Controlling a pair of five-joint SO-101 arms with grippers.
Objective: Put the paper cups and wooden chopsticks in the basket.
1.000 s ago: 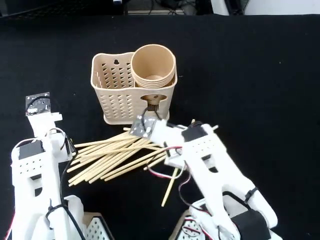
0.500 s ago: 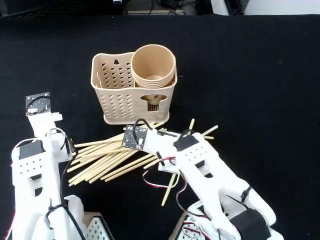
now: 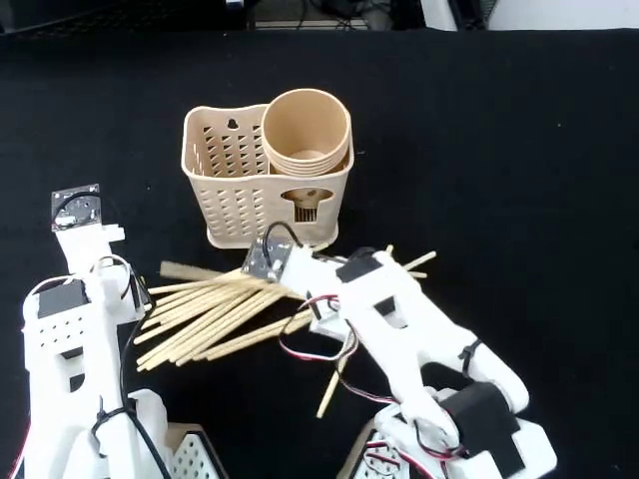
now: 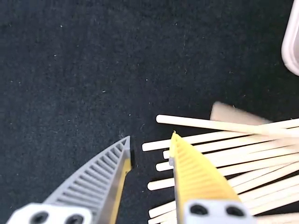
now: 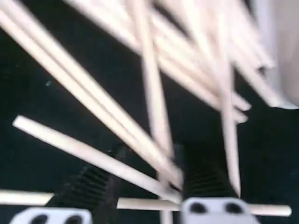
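Beige perforated basket, tan cups, pale chopsticks, black table; right pincer seemingly black, ribbed.

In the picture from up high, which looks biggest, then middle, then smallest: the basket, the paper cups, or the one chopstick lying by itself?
1. basket, the biggest
2. paper cups, standing in it and poking up nearer the camera, yet plainly smaller
3. lone chopstick, thin, middle hidden

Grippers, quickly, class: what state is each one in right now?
Left gripper: open, empty, at the ends of the chopsticks.
Right gripper: open, jaws astride some chopsticks.
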